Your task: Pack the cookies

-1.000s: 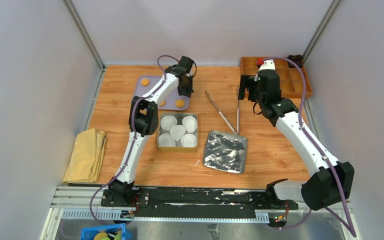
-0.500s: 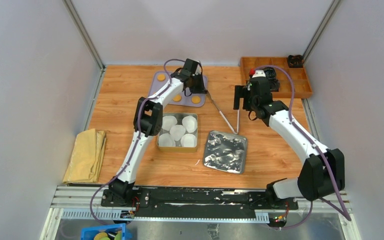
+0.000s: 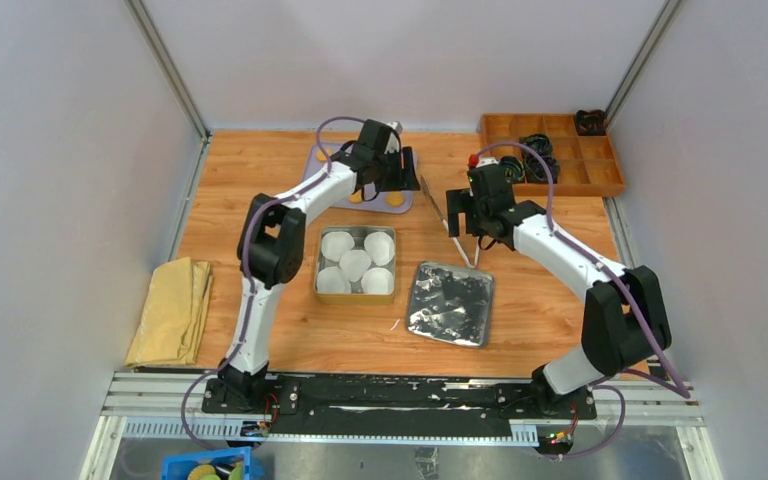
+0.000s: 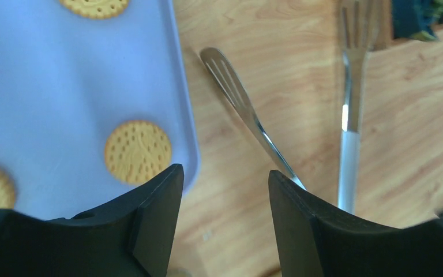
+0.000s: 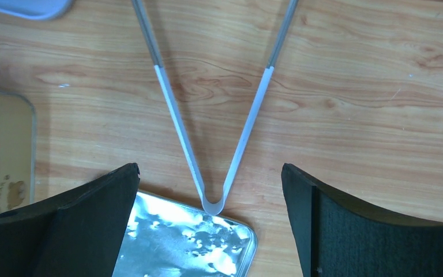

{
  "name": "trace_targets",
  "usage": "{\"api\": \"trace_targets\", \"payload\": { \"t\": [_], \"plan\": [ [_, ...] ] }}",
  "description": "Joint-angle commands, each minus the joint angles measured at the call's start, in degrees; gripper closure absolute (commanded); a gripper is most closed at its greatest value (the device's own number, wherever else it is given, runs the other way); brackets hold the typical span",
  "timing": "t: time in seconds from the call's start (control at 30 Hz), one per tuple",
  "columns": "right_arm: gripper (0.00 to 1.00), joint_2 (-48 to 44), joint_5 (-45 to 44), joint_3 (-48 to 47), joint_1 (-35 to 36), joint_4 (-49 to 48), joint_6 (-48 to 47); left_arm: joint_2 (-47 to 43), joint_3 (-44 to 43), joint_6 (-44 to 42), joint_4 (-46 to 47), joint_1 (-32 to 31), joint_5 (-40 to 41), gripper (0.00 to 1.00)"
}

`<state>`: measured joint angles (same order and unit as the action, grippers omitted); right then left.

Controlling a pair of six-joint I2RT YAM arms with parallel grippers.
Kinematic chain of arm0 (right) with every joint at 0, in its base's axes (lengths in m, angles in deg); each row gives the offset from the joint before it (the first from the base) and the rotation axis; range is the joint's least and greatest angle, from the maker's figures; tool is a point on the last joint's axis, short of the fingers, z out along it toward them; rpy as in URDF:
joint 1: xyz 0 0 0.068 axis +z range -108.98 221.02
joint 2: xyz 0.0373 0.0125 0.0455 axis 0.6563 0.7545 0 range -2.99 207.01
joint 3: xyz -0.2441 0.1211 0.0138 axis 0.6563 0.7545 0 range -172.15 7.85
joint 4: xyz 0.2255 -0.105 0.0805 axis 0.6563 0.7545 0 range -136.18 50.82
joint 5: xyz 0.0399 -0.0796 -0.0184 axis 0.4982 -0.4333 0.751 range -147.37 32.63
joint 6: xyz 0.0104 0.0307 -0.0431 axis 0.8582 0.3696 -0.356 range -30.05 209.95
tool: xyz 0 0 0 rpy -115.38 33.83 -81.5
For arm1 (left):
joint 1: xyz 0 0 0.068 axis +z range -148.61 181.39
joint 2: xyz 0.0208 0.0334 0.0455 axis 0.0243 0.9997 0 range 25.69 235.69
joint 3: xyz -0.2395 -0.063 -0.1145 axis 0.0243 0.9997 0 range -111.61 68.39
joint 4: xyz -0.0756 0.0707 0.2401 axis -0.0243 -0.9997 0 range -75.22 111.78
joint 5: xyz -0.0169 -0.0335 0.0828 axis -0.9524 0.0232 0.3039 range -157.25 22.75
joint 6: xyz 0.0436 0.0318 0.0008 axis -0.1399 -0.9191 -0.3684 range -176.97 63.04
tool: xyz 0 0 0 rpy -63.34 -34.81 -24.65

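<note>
My left gripper (image 4: 224, 183) has swung to the right edge of the pale lilac plastic tray (image 4: 63, 81). Its jaws, nearly closed a moment ago, now stand apart with nothing between them. The slim metal tongs (image 5: 176, 115) lie just beside the tray. My right gripper (image 5: 210, 173) has come over from the brown wooden compartment box (image 3: 505, 130) and hangs wide open and empty above the tongs' hinge. I judge that my right arm is preparing to lift the tongs, so nothing is packed yet. The cookies (image 4: 137, 152) lie flat on the tray, far across the table (image 3: 240, 200). They are thin, round, golden-yellow discs, pricked with tiny holes.
</note>
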<state>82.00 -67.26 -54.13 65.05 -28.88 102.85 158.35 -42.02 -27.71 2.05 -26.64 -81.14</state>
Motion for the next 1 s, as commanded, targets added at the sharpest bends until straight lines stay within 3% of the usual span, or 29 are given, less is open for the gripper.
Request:
{"api": "trace_targets", "payload": {
  "t": [0.0, 0.1, 0.43, 0.73, 0.97],
  "plan": [
    [0.0, 4.1, -5.7, -2.3, 0.3, 2.6, 1.1, -12.6, 8.2, -3.4, 3.7, -0.4, 4.0, 0.38],
    [0.0, 9.0, -6.4, -5.3, 0.2, 5.3, 1.3, -17.7, 13.7, -4.8, 3.8, -0.4, 5.0, 0.38],
    [0.0, 19.4, -6.5, -10.3, -1.5, 7.3, 2.6, -25.7, 16.0, -9.8, -2.9, -0.4, 10.1, 0.37],
    [0.0, 26.4, -1.0, -16.1, -2.8, 6.1, 1.6, -27.2, 17.9, -11.3, -4.6, -0.4, 12.0, 0.37],
    [0.0, 31.8, -3.8, -20.9, -2.8, 6.2, 1.4, -27.8, 18.9, -12.1, -4.8, -0.4, 10.9, 0.37]
  ]
}}
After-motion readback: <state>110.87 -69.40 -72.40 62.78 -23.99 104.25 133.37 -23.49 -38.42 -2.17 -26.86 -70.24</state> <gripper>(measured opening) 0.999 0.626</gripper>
